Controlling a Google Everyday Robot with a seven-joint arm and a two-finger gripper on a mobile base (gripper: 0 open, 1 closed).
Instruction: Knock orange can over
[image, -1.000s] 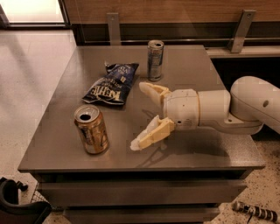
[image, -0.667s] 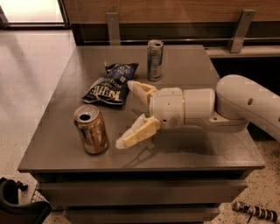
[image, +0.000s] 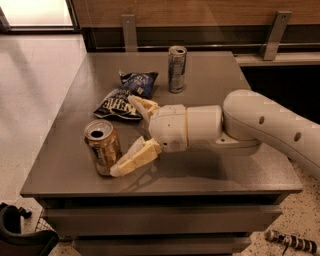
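The orange can (image: 102, 146) stands upright near the front left of the grey table (image: 240, 165). It is golden-orange with a silver top and dark marks. My gripper (image: 123, 136) reaches in from the right, just right of the can, with its fingers spread open. The near fingertip (image: 120, 169) is at the can's lower right side, touching or almost touching it. The far finger (image: 140, 106) lies over the edge of the chip bag.
A dark blue chip bag (image: 125, 95) lies behind the can at the table's left middle. A taller slim silver-blue can (image: 176, 69) stands at the back centre. My white arm (image: 260, 125) spans the table's right side. Wooden wall and brackets run behind.
My gripper has moved left across the table toward the orange can, from mid-table to right beside it. The can still stands upright.
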